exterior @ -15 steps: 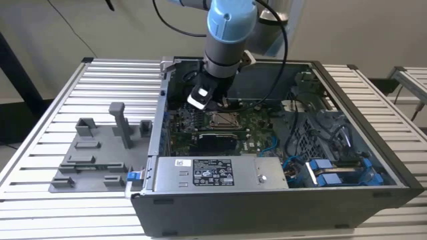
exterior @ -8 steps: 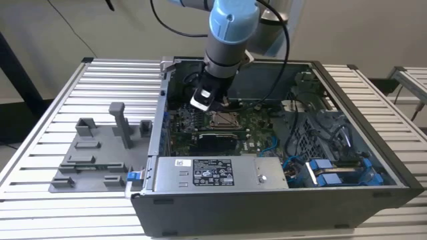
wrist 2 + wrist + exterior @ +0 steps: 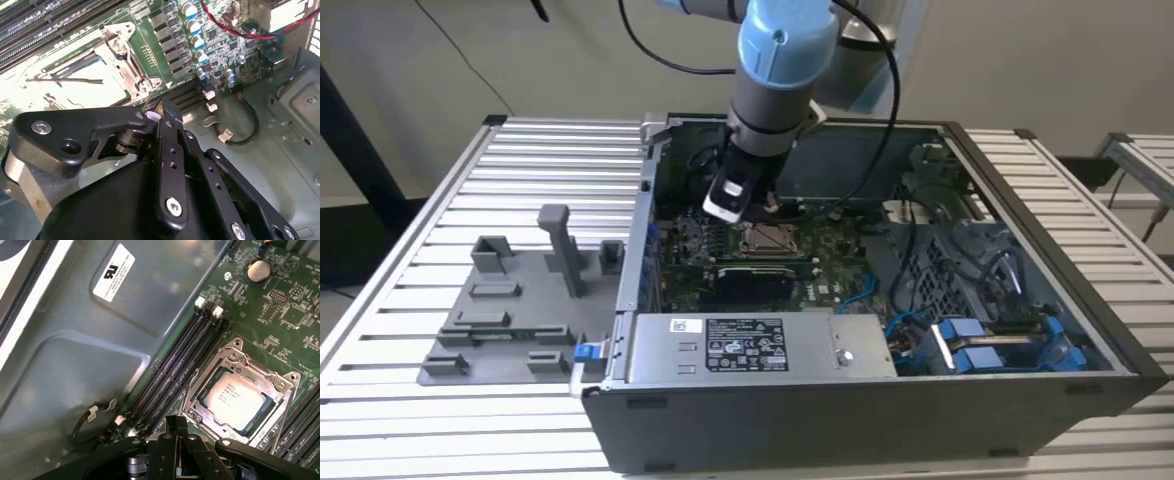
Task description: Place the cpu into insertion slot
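The cpu [image 3: 232,400], a flat square chip with a silvery face, lies inside the insertion slot [image 3: 239,356], whose shiny metal frame surrounds it on the green motherboard. In the exterior view the insertion slot [image 3: 767,238] sits mid-board inside the open computer case. My gripper [image 3: 765,207] hangs just above and behind it. In both wrist views the black fingers meet at the tips, and the gripper [image 3: 175,423] looks shut with nothing large between them. In the second wrist view the gripper [image 3: 151,116] is beside the slot's frame [image 3: 120,54], with a thin wire lever [image 3: 65,80] lying across it.
Long black connector strips [image 3: 175,372] run beside the slot. A large black block [image 3: 744,287] and a grey power supply [image 3: 747,345] lie in front of it, and blue and black cables [image 3: 961,340] fill the case's right side. A grey fixture plate [image 3: 507,310] lies on the slatted table outside.
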You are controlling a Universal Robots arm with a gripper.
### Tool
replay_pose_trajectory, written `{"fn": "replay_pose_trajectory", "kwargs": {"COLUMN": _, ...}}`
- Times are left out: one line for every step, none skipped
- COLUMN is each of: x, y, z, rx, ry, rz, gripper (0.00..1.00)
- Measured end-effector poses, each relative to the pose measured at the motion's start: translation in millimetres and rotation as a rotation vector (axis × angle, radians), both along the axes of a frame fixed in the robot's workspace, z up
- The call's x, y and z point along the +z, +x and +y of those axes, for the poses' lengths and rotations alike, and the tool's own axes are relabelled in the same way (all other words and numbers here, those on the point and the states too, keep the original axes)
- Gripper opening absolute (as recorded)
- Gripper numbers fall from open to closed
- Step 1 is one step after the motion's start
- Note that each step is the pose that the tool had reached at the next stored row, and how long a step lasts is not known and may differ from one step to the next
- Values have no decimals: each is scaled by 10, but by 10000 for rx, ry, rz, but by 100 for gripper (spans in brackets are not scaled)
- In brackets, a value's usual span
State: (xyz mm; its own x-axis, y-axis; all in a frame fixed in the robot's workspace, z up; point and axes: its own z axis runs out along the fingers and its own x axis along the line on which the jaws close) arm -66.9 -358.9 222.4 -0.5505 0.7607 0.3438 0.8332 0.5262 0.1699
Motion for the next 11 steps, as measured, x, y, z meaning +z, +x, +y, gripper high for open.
{"fn": "replay_pose_trajectory", "kwargs": {"x": 0, "y": 0, "z": 0, "rx": 56, "ry": 52, "rz": -66, "gripper": 11}}
{"fn": "replay_pose_trajectory", "kwargs": {"x": 0, "y": 0, "z": 1, "rx": 113, "ry": 107, "rz": -135, "gripper": 11}}
{"fn": "replay_pose_trajectory", "kwargs": {"x": 0, "y": 0, "z": 1, "rx": 181, "ry": 168, "rz": -204, "gripper": 11}}
{"fn": "replay_pose_trajectory", "kwargs": {"x": -1, "y": 0, "z": 1, "rx": 264, "ry": 209, "rz": -262, "gripper": 11}}
{"fn": "replay_pose_trajectory", "kwargs": {"x": -5, "y": 0, "z": 1, "rx": 374, "ry": 224, "rz": -318, "gripper": 11}}
{"fn": "replay_pose_trajectory", "kwargs": {"x": -9, "y": 0, "z": 2, "rx": 500, "ry": 228, "rz": -378, "gripper": 11}}
{"fn": "replay_pose_trajectory", "kwargs": {"x": -13, "y": 0, "z": 1, "rx": 640, "ry": 229, "rz": -438, "gripper": 11}}
{"fn": "replay_pose_trajectory", "kwargs": {"x": -17, "y": 0, "z": 1, "rx": 802, "ry": 230, "rz": -476, "gripper": 11}}
{"fn": "replay_pose_trajectory", "kwargs": {"x": -21, "y": 0, "z": 1, "rx": 982, "ry": 234, "rz": -495, "gripper": 11}}
{"fn": "replay_pose_trajectory", "kwargs": {"x": -26, "y": -1, "z": 1, "rx": 1160, "ry": 238, "rz": -504, "gripper": 11}}
{"fn": "replay_pose_trajectory", "kwargs": {"x": -31, "y": 0, "z": 1, "rx": 1352, "ry": 243, "rz": -514, "gripper": 11}}
